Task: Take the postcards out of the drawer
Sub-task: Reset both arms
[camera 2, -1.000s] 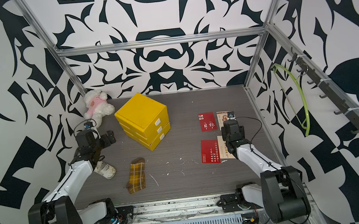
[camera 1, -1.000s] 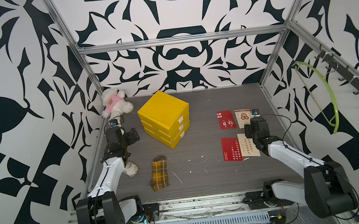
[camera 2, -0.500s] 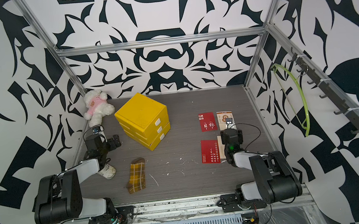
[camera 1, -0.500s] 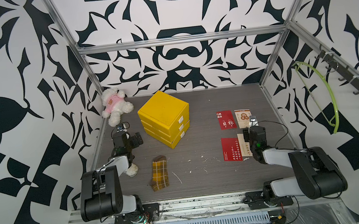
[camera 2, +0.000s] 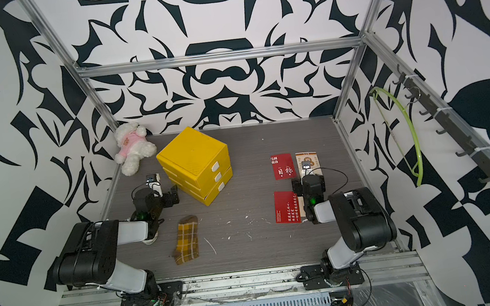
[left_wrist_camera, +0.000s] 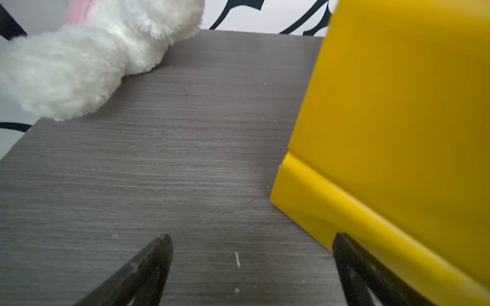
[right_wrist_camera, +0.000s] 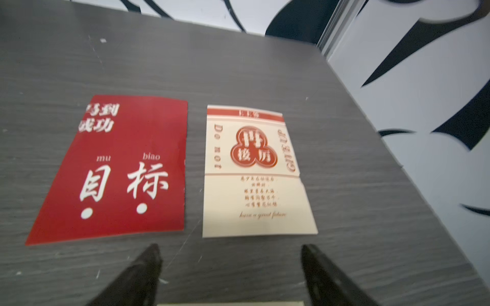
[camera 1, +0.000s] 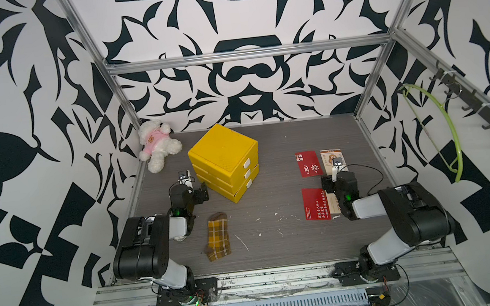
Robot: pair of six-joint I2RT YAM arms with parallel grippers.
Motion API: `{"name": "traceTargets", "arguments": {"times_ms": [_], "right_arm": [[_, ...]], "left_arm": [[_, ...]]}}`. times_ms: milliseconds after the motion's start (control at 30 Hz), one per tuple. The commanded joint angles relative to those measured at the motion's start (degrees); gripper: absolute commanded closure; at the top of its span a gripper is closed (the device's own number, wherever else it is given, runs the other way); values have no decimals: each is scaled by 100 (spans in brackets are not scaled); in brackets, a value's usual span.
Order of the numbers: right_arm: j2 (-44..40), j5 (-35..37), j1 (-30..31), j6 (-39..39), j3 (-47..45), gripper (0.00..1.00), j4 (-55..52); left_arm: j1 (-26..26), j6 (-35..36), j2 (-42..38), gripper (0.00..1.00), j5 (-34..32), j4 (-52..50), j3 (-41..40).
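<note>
With left gripper (left_wrist_camera: 250, 235) and right gripper (right_wrist_camera: 230, 247) both held wide and empty, the near cream postcard (camera 1: 332, 206) at centre right could be dragged askew if grazed in passing.

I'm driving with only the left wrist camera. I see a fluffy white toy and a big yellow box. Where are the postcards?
Observer: A red postcard and a cream postcard lie flat, side by side, on the table, just ahead of the right gripper.
Kid: Are there more?
Observer: Yes, a second red postcard lies nearer the table's front edge.
Kid: Is a drawer open?
Observer: From above, all three drawers of the yellow box look pushed in.
</note>
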Motion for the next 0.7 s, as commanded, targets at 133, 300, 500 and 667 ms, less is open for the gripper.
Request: {"name": "traceTargets", "arguments": {"times_ms": [133, 300, 500, 667], "right_arm": [[-112, -347, -202, 201, 277, 0, 98], [-112, -345, -202, 193, 268, 0, 115], [-101, -345, -202, 193, 277, 0, 106], [-75, -345, -206, 211, 295, 0, 117]], "left_arm": [[21, 134, 21, 1, -273, 457, 13], [23, 155, 30, 1, -282, 431, 37], [26, 155, 30, 1, -281, 419, 47], [28, 151, 39, 1, -276, 400, 56]]}}
